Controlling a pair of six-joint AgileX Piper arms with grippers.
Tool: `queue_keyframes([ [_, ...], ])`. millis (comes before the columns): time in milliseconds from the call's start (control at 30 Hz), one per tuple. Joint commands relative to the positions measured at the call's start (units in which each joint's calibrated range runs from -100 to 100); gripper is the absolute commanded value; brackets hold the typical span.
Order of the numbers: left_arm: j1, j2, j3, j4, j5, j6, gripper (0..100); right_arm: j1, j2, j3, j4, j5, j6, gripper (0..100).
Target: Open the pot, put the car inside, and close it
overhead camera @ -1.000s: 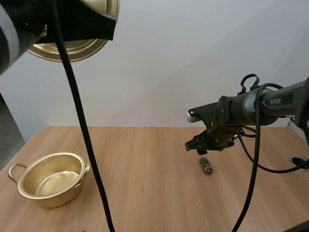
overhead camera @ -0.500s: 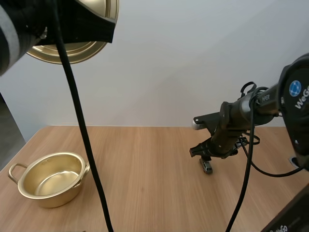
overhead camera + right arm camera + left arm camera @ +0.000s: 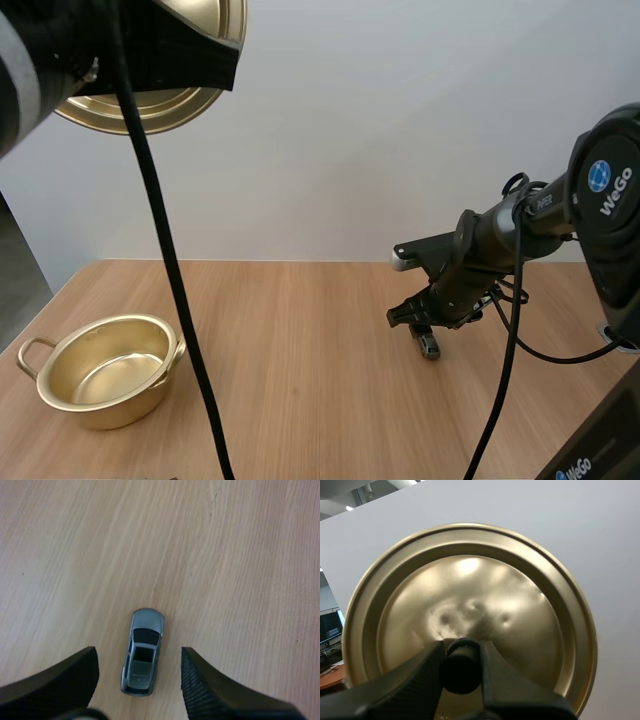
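Observation:
A gold pot (image 3: 102,370) stands uncovered on the wooden table at the left, nothing inside it. Its gold lid (image 3: 150,95) is held high above the table; in the left wrist view my left gripper (image 3: 461,666) is shut on the lid's black knob (image 3: 460,664), the lid (image 3: 520,605) filling the space behind. A small grey toy car (image 3: 142,651) lies on the wood between the spread fingers of my right gripper (image 3: 140,672), which is open and hovers just over it. From above, the right gripper (image 3: 415,318) sits right over the car (image 3: 430,345).
Bare wooden table (image 3: 300,400) stretches between the pot and the car. A white wall stands behind the table's far edge.
My right gripper has dropped lower and come over the car, which now lies between its fingers. The left arm with the lid and the pot have stayed put.

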Motion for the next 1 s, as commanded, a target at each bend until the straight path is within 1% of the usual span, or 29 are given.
queue_keyframes([
  [0, 0.00, 0.0, 0.0, 0.1, 0.0, 0.0, 0, 0.0, 0.0, -0.1, 0.0, -1.0, -0.1, 81],
  [133, 0.00, 0.0, 0.0, 0.1, 0.0, 0.0, 0, 0.0, 0.0, -0.3, 0.2, -2.1, -1.5, 81],
  [300, 0.00, 0.0, 0.0, 0.1, 0.0, 0.0, 0, 0.0, 0.0, -0.3, 3.6, -2.7, -4.3, 81],
  [367, 0.00, 0.0, 0.0, 0.1, 0.1, 0.0, 0, 0.0, 0.2, -0.3, 3.8, -2.7, -5.1, 81],
  [600, 0.00, 0.0, 0.0, -0.3, 0.6, 0.0, 0, 0.0, 5.2, -2.6, 3.6, 1.6, -5.0, 81],
  [833, 0.00, 0.0, 0.0, -1.8, 0.6, -0.3, 0, 0.0, 5.2, -2.7, 3.4, 0.2, -4.3, 81],
  [967, 0.00, 0.0, 0.0, -1.5, 0.6, -0.3, 0, 0.0, 7.1, -2.7, 3.4, 0.0, -4.1, 81],
])
